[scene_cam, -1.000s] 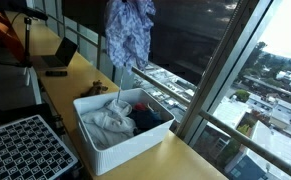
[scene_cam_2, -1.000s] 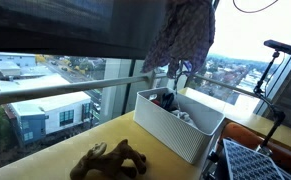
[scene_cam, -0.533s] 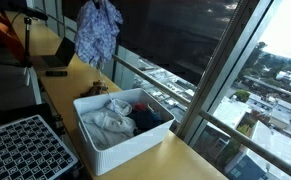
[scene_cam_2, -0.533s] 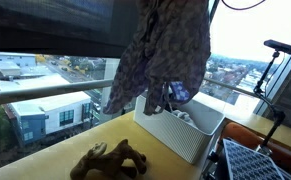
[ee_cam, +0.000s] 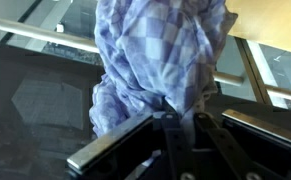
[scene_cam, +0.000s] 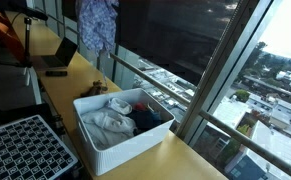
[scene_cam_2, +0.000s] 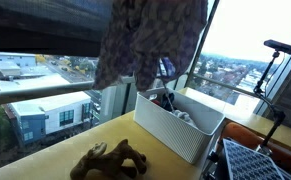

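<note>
Blue-checked and limp: pinches the garment [scene_cam: 97, 22] by one bunch in the end effector [ee_cam: 178, 116], high over the counter [scene_cam: 83, 70], so may lose it through slipping or swinging.

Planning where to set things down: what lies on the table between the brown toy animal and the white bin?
Nothing; an exterior view shows bare tabletop between brown toy animal and white bin.

A white bin [scene_cam: 135, 146] of clothes [scene_cam: 110, 120] stands on the table [scene_cam: 190, 160], a laptop [scene_cam: 59, 56] and black-and-white patterned board [scene_cam: 25, 150] nearby.
</note>
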Tool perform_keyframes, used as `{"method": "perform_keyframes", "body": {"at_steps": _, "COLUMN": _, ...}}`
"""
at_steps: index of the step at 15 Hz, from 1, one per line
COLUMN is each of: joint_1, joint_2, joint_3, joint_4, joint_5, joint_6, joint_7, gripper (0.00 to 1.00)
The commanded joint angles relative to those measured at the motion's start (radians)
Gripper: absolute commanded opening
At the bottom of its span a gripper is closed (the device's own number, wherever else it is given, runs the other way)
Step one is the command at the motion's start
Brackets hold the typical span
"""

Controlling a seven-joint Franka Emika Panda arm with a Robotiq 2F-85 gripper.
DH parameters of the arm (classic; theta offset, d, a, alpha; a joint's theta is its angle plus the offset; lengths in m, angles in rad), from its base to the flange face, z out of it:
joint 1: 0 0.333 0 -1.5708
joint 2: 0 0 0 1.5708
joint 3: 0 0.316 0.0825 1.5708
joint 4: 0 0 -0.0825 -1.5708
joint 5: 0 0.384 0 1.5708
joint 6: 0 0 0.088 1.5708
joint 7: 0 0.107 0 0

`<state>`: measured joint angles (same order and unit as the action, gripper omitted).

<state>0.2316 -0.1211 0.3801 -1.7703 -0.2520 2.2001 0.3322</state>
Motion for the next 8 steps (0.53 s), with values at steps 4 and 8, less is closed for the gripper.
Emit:
{"method": "perform_keyframes", "body": {"at_steps": 4, "joint_1": 0.067, "joint_2": 0.151, "joint_3": 0.06, "joint_4": 0.403, "joint_5": -0.187, "joint_6": -0.209, "joint_7": 0.02, "gripper": 0.03}}
{"method": "perform_keyframes", "body": {"at_steps": 8, "joint_1": 0.115, "joint_2": 0.225, "joint_3": 0.037, "joint_4": 0.458, "joint_5": -0.219, "joint_6": -0.235, "joint_7": 0.016, "gripper": 0.03}}
